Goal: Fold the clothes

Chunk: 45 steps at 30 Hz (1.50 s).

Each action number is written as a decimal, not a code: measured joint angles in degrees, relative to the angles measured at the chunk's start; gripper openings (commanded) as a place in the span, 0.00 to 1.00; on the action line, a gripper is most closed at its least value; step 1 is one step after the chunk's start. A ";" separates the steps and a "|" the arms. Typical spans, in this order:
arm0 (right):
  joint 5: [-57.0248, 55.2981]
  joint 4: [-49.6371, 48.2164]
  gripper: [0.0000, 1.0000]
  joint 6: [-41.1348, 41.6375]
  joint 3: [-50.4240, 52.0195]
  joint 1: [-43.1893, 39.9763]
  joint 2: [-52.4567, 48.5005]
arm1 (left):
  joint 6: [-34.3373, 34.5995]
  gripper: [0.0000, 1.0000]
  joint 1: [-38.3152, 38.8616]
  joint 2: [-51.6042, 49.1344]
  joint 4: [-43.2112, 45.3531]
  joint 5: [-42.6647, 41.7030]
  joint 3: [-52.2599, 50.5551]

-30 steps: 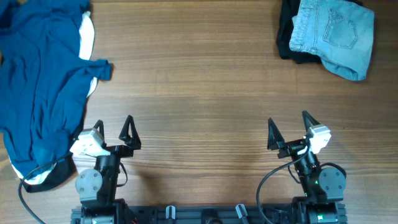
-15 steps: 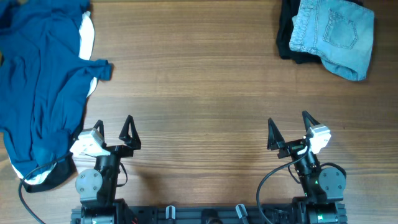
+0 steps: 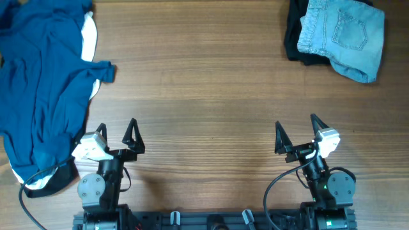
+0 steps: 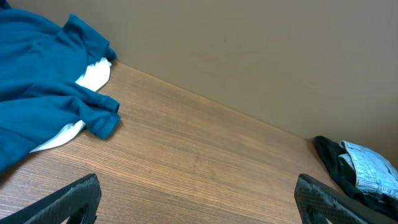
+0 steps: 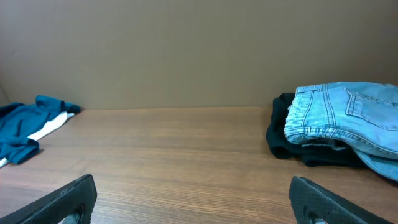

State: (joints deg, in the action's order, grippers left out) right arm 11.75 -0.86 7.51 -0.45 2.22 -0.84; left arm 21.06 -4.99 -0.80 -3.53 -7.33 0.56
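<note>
wooden table (image 3: 204, 89), blue shirt (image 3: 38, 83), black garment (image 3: 292, 38)

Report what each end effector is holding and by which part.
Nothing is held. The left end effector and right end effector are both open and empty, well apart from the blue shirt and the jeans.

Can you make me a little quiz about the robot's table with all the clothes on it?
1. True or false: the left claw and the right claw are both open and hold nothing.
2. What lies under the light blue denim jeans? A) a black garment B) a red towel C) a yellow sock
3. Fill in: the crumpled dark blue shirt on the brown wooden table lies nearer the ____ claw.
Key: 1 true; 2 A; 3 left.
</note>
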 measured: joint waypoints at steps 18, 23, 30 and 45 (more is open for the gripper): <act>0.00 -1.05 1.00 0.00 0.04 0.00 0.00 | 0.00 1.00 0.00 0.00 0.15 -0.02 0.00; 1.44 -5.27 1.00 1.75 0.09 0.00 0.00 | 0.00 1.00 0.00 0.00 3.39 -2.45 -0.09; 4.44 -5.18 1.00 0.72 -10.05 0.00 -13.97 | -0.42 1.00 0.00 -6.16 -1.31 -4.68 8.28; 15.30 30.32 1.00 -2.80 -70.49 0.00 -80.21 | -8.13 1.00 -0.33 -76.13 -50.64 -1.92 75.01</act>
State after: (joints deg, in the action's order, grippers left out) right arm 27.05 29.45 4.71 -70.94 2.22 -81.06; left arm 12.93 -5.32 -76.93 -54.17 -9.26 75.57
